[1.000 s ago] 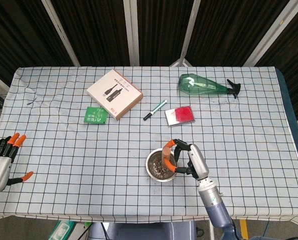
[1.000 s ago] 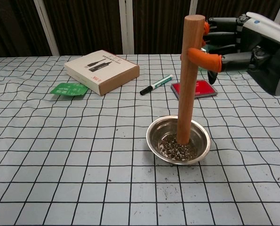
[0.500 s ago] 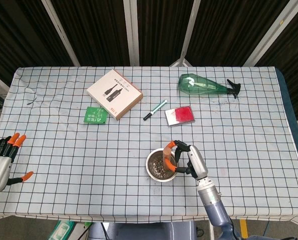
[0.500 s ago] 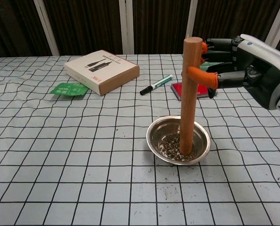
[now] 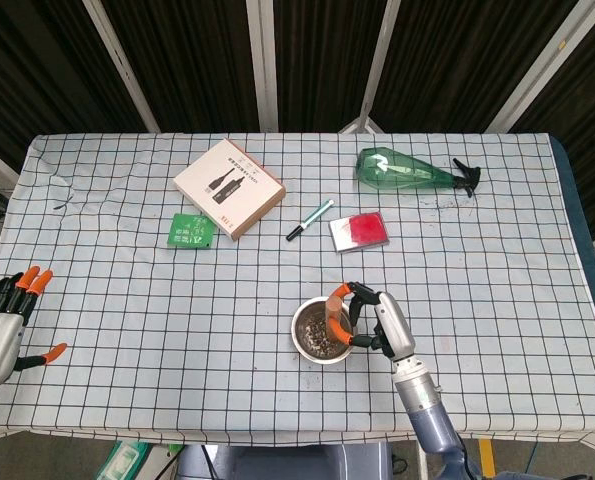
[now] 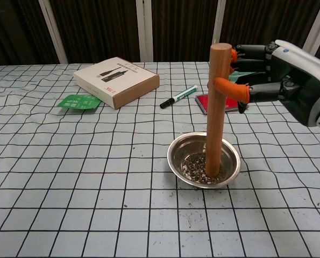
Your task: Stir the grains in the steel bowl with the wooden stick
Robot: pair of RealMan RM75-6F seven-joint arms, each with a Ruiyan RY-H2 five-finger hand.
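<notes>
Two hands show. The right hand point(image 6: 281, 75) pinches the stick point(image 6: 217, 107) near its top, orange-tipped thumb and fingers point(image 6: 230, 88) wrapped against the wood. The stick stands nearly upright, its lower end sunk in the grains point(image 6: 198, 165) inside the bowl point(image 6: 177, 156). The bowl sits on the counter point(image 6: 84, 204) toward its front edge, right of centre in the head view. A few specks of grain lie on the cloth just in front of the bowl.

The left hand point(image 5: 2, 325) hovers at the counter's left front corner, fingers spread and holding nothing, well apart from the bowl.

Behind the bowl lie a marker point(image 6: 178, 97) and a red pad point(image 5: 359, 231), near each other. Further left are a box point(image 6: 115, 81) and, just beside it, a green packet point(image 6: 78, 101). A green spray bottle point(image 5: 414, 170) lies on its side near the back right of the counter, partly hidden behind the right hand in the chest view.
</notes>
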